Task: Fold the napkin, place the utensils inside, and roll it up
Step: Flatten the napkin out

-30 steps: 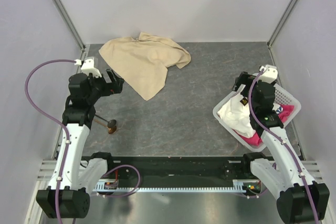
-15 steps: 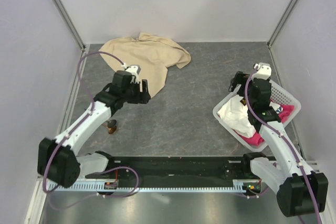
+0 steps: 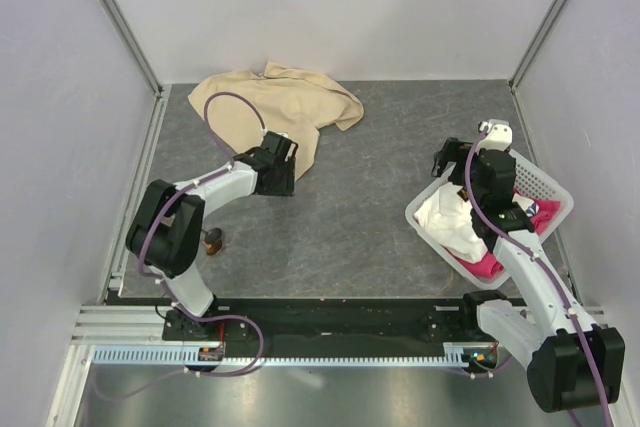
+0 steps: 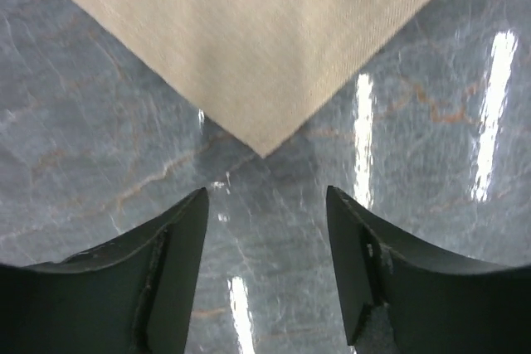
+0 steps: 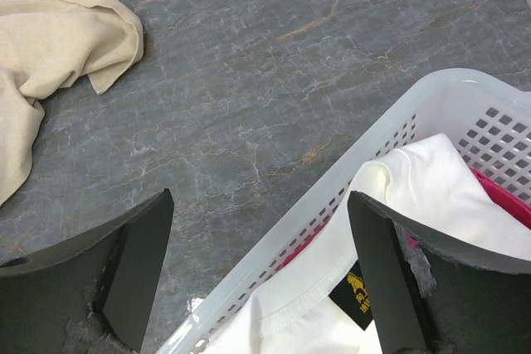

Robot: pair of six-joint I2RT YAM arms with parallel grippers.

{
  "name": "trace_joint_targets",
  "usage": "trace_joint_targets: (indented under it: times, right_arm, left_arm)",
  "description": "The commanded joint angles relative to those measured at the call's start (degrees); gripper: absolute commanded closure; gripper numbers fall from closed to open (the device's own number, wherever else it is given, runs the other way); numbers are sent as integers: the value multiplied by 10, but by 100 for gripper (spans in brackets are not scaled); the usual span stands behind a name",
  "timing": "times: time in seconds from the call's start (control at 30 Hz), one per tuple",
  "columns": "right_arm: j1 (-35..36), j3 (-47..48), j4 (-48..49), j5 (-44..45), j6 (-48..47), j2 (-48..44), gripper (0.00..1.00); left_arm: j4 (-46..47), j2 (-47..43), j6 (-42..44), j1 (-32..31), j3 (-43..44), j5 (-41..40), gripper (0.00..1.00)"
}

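Observation:
The beige napkin (image 3: 270, 112) lies crumpled at the back left of the table, one corner pointing toward the arms. My left gripper (image 3: 280, 183) is low over that corner. In the left wrist view the napkin (image 4: 249, 39) ends in a tip just ahead of the left gripper (image 4: 265, 192), which is open with only bare table between its fingers. The utensil (image 3: 213, 240), small with a brown head, lies near the left arm's elbow, partly hidden. My right gripper (image 3: 448, 161) hangs open over the basket's back-left rim, holding nothing; the right gripper (image 5: 261, 196) also sees the napkin (image 5: 50, 31).
A white perforated basket (image 3: 556, 190) stands at the right with a white cloth (image 3: 445, 215) and a pink-red cloth (image 3: 485, 265) inside. The basket rim (image 5: 332, 188) runs under the right fingers. Walls and metal rails bound the table.
My left arm has swung from the left side forward and right to the napkin's near corner, and its jaws have narrowed somewhat. The right arm has barely shifted.

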Motion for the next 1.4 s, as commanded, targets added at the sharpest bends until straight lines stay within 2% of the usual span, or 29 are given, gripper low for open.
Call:
trace_joint_targets:
  times: [0.0, 0.13, 0.43, 0.5, 0.53, 0.6, 0.63, 0.67, 0.73, 0.9, 0.93, 1.0, 1.03, 1.13, 1.2, 1.37]
  right_arm:
    - [3, 23, 9, -11, -3, 0, 5]
    - [3, 24, 9, -13, -3, 0, 5]
    - [2, 26, 9, -19, -2, 1, 5]
    - [2, 26, 9, -19, -1, 3, 5]
    - [3, 26, 9, -20, -2, 3, 5]
    - [3, 27, 8, -21, -3, 5, 5]
    - [3, 29, 8, -23, -2, 5, 5]
    - [4, 30, 9, -23, -4, 10, 5]
    - [13, 37, 8, -25, -9, 21, 7]
    - [70, 76, 3, -20, -17, 75, 8]
    - [84, 87, 1, -7, -18, 104, 9]
    - [121, 126, -18, 6, -17, 138, 10]
    - [134, 140, -23, 8, -17, 174, 10]
    - [175, 199, -33, 5, -13, 259, 11]
    - [194, 246, -41, -13, 3, 327, 12]
    - [197, 342, -58, -48, 53, 452, 15]
  left_arm:
    - [46, 24, -13, 14, 35, -12, 37]
    - [44, 62, -5, 18, 52, -11, 41]
    - [53, 87, -8, 46, 48, 16, 45]
    - [53, 94, -5, 48, 46, 24, 52]
    - [53, 94, -5, 50, 43, 24, 61]
    - [54, 93, -4, 51, 32, 27, 69]
    - [54, 92, -4, 51, 29, 27, 80]
    - [55, 88, -4, 52, 24, 25, 86]
    - [73, 67, -11, 52, -2, 11, 98]
    - [98, -30, -47, 62, -84, -26, 98]
    - [100, -81, -61, 68, -97, -25, 98]
    - [101, -135, -76, 99, -133, -3, 98]
    - [103, -190, -93, 113, -145, 12, 98]
    - [119, -296, -126, 176, -195, 81, 98]
    - [118, -331, -137, 212, -217, 116, 98]
    - [92, -381, -147, 248, -216, 187, 98]
